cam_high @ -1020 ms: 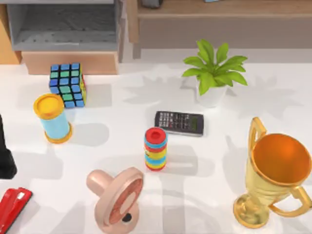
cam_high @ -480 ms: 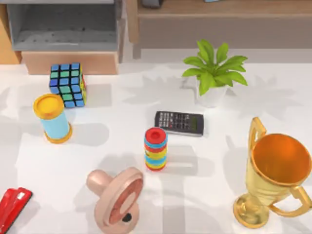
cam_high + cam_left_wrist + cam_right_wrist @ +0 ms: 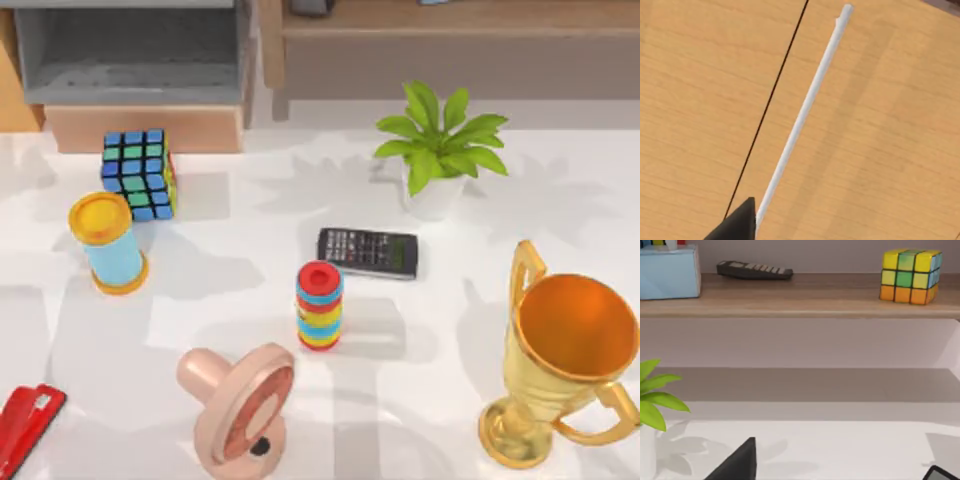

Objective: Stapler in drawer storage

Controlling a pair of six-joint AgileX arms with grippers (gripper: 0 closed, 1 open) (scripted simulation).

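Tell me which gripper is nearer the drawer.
Left, likely. The left gripper sits close against tan wood like the drawer's, with a white handle; the right gripper faces the shelf by the plant.

Stapler (image 3: 24, 424) glossy red plastic (probably); drawer (image 3: 140, 128) front matt tan wood, grey inside; trophy (image 3: 565, 355) shiny gold.

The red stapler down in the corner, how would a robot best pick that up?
Probably from above, gripper closing across the narrow sides of the stapler near its middle. It lies flat and slanted at the table's near left edge, partly out of frame, so the fingers should turn to match that slant.
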